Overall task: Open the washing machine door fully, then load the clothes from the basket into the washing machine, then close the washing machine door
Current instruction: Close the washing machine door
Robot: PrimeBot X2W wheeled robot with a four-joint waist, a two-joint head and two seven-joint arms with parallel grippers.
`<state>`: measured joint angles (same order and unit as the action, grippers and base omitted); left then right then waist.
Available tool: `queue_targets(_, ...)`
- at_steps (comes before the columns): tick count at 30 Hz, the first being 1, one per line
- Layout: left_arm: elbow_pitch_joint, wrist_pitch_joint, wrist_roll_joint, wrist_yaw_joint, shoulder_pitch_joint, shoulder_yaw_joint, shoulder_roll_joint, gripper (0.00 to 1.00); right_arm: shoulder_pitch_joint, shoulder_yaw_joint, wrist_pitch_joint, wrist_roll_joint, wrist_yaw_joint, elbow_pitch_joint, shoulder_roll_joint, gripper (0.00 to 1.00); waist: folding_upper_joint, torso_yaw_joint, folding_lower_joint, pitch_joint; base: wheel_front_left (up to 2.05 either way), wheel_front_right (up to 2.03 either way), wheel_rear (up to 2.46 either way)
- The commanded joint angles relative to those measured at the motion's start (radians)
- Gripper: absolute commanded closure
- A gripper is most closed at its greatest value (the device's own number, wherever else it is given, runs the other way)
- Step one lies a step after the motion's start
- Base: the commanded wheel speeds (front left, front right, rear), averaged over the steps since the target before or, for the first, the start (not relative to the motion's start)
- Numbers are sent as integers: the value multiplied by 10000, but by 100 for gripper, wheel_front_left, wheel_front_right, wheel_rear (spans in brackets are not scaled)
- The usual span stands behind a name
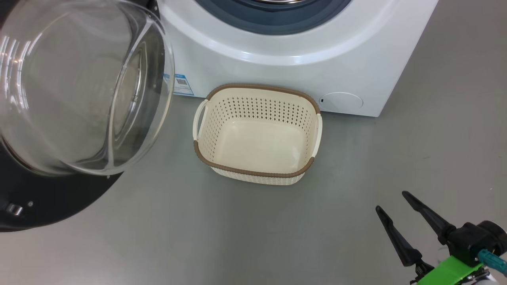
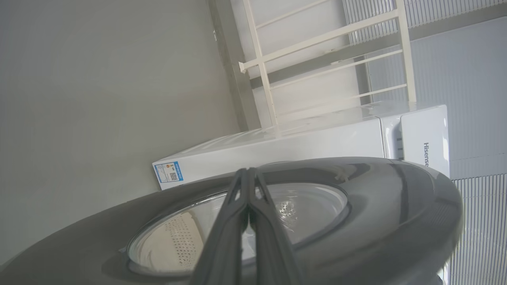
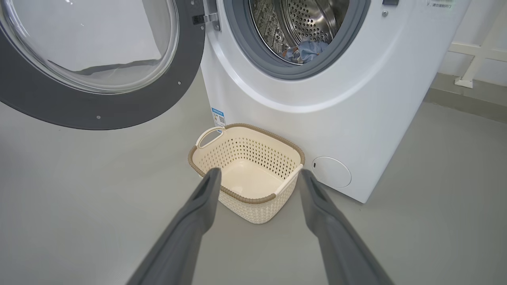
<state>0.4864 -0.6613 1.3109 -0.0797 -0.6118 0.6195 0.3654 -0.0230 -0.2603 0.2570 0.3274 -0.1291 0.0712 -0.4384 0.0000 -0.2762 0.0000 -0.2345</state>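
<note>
Closing is judged next: with the basket point(image 1: 257, 86) empty and the clothes point(image 3: 308, 49) seen inside the drum point(image 3: 313, 19), the washing machine door point(image 2: 396, 206), swung wide, is best pushed on its outer rim by the left gripper point(image 2: 247, 171), jaws pressed together, with the wide-spread, empty right gripper point(image 1: 391, 200) parked clear.

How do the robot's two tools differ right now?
The left tool is shut; the right tool is spread wide open. The left tool lies close along the washing machine door; the right tool aims at the empty basket. Both are dark, two-fingered and hold nothing.
</note>
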Motion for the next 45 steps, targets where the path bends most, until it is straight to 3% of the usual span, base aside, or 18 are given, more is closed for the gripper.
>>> queue_targets(1, -390, -224, 45, -39, 173, -32, 352, 100, -192, -105, 48, 83, -16, -190, -107, 0, 0, -27, 0, -21, 0, 0, 0)
queue_targets(30, -4745, -2051, 607, -466, 924, -1630, -1197, 100, -463, 298, 48, 7, -16, -160, 416, 0, 0, -594, 0, -156, 0, 0, 0)
queue_targets(45, -5714, -1983, 296, -624, 708, -3032, -2366, 100, -598, 236, 48, 8, -16, -76, 784, 0, 0, -37, 0, 118, 0, 0, 0)
